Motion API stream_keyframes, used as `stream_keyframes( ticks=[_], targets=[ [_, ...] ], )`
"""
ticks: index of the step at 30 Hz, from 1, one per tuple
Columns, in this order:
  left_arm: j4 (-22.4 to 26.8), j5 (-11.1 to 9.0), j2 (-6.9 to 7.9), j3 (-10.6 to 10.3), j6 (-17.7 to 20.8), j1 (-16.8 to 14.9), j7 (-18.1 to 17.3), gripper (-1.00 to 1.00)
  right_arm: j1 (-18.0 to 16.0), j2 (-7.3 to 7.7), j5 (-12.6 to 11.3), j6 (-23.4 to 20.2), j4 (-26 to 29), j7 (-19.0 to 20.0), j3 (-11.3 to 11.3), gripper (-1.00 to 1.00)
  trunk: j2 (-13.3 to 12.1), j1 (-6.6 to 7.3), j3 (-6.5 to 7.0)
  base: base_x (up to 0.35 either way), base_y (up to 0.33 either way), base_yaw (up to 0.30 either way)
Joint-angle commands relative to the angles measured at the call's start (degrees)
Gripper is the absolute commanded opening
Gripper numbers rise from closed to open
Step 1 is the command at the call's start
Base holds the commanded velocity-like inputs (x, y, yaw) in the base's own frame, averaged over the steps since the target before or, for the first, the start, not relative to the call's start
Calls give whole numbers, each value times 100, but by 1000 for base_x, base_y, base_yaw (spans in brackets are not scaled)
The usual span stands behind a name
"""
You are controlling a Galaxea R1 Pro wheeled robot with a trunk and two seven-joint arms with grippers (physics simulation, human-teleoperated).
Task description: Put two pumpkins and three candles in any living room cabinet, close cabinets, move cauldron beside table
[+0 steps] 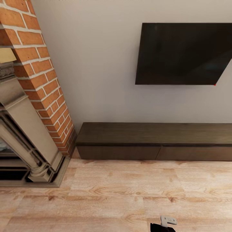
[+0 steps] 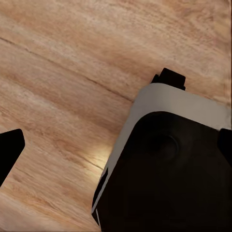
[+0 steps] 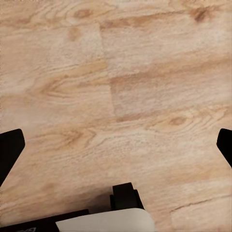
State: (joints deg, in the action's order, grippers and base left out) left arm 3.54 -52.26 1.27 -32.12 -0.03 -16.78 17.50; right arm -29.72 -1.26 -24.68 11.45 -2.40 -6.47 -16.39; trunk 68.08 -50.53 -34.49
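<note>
The long low dark-brown cabinet [image 1: 154, 133] stands against the white wall, ahead of me and to the right, with both wide fronts closed and nothing on its flat top. The pumpkins, candles, cauldron and table are out of view. In the left wrist view my left gripper [image 2: 116, 147] hangs open over the plank floor and my own base, its black fingertips [image 2: 9, 150] far apart. My right gripper [image 3: 116, 147] is open too, with bare floor between its fingertips [image 3: 9, 150].
A black television [image 1: 182, 53] hangs on the wall above the cabinet. A brick chimney [image 1: 45, 83] and a beige fireplace [image 1: 22, 135] stand at the left. Light wood floor [image 1: 129, 193] lies between me and the cabinet. A grey-white piece of my arm [image 1: 168, 221] pokes in at the bottom edge.
</note>
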Motion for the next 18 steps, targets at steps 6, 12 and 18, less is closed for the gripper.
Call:
stream_keyframes(
  ticks=[6, 12, 18],
  targets=[
    [-55, -45, 23, -50, 11, 23, -515, 100, -9, -5, -45, 39, -24, -4, -48, 100, -239, 132, 104, 0, 0, 0],
    [-71, -16, 7, -57, 11, 25, -591, 100, -8, -6, -45, 37, -24, -4, -48, 100, -480, 264, 211, 0, 0, 0],
    [-72, -13, 1, -58, 5, 34, -600, 100, -10, -6, -45, 39, -24, -4, -48, 100, -721, 396, 319, 0, 0, 0]
  ],
)
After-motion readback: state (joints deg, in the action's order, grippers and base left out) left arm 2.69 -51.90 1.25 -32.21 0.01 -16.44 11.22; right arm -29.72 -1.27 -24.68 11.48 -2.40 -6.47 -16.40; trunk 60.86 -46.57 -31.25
